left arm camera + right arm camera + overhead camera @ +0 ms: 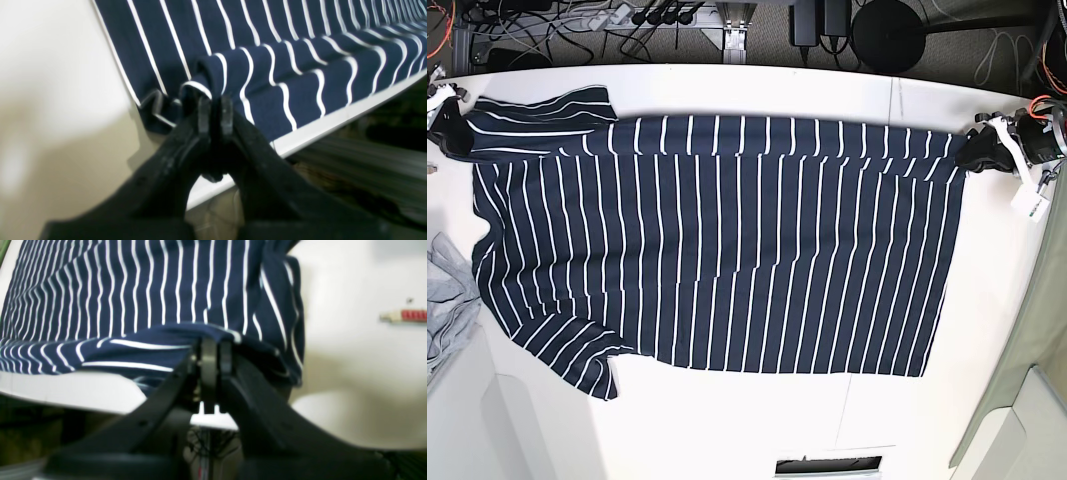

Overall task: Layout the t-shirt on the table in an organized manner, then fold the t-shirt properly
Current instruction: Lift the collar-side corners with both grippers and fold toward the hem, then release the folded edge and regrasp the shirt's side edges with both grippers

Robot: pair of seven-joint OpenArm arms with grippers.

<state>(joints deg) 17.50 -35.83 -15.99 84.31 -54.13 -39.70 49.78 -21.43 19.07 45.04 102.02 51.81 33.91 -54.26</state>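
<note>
Each wrist view shows a matte black plastic gripper with two broad arms tapering to flat, ridged pads: the left gripper looks scuffed, the right gripper shows a small screw hole. From the base view, white brackets, orange cables and a white tag mark the wrists.

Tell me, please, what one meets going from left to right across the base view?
Grey garment → right end effector → t-shirt → left end effector
</note>
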